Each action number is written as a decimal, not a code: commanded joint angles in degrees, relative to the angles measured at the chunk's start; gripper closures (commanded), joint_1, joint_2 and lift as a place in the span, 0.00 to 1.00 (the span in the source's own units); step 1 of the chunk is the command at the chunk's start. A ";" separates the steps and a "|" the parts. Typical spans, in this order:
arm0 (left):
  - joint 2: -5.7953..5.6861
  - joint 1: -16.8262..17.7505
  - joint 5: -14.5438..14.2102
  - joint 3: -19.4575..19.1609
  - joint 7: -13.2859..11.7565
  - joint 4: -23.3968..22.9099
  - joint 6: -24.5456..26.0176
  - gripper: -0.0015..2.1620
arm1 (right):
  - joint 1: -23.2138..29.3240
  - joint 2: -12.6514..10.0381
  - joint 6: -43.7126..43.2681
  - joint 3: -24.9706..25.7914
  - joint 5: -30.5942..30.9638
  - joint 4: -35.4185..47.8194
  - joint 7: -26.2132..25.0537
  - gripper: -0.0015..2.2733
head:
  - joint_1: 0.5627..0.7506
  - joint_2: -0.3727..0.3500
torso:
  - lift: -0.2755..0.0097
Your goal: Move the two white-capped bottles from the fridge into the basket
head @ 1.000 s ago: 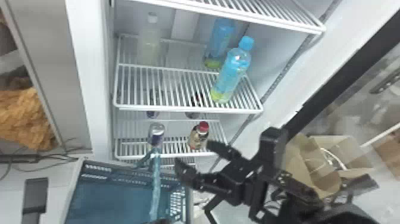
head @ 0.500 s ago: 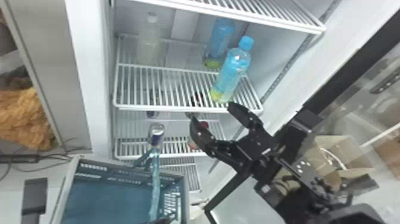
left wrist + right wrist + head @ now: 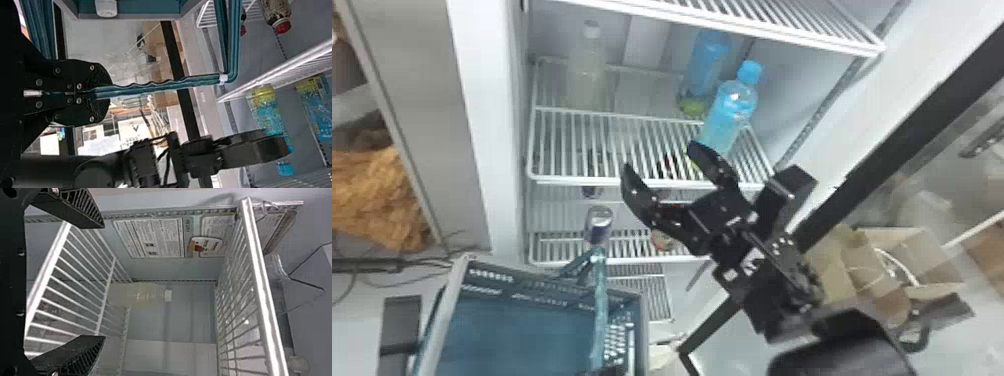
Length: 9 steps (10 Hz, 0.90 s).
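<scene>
Cardboard boxes sit to the right of the fridge in the head view. On its middle shelf, one white-capped bottle stands at the back left, with two blue-capped bottles to its right. In front of that shelf, the right gripper is spread wide and empty. The right wrist view adds printed labels on the fridge wall, beyond its parted fingers. The left gripper is clenched around the handle of the blue basket, a grip the left wrist view shows up close, along with a red-capped bottle
</scene>
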State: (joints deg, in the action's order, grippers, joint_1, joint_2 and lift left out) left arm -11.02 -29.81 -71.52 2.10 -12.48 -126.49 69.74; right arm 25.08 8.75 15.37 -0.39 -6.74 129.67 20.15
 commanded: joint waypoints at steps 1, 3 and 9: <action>-0.06 0.14 0.00 0.18 0.00 0.00 0.00 0.55 | -3.01 0.39 -1.03 -1.44 0.23 -3.32 -0.55 0.01 | 0.70 0.08 | 0.97; -0.06 0.14 0.00 0.29 0.09 0.00 0.14 0.55 | -7.65 0.66 -3.42 -2.59 0.23 -8.66 -1.07 0.01 | 0.70 0.11 | 0.97; 0.12 0.42 -0.34 0.52 0.09 0.00 -0.14 0.55 | -22.98 1.10 -8.20 -6.81 0.34 -24.69 -1.16 0.00 | 0.70 0.18 | 0.97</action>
State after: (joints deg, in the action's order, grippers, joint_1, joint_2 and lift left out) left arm -10.96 -29.34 -71.79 2.70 -12.39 -126.49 69.63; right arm 3.32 9.84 7.38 -6.90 -6.56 106.24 18.96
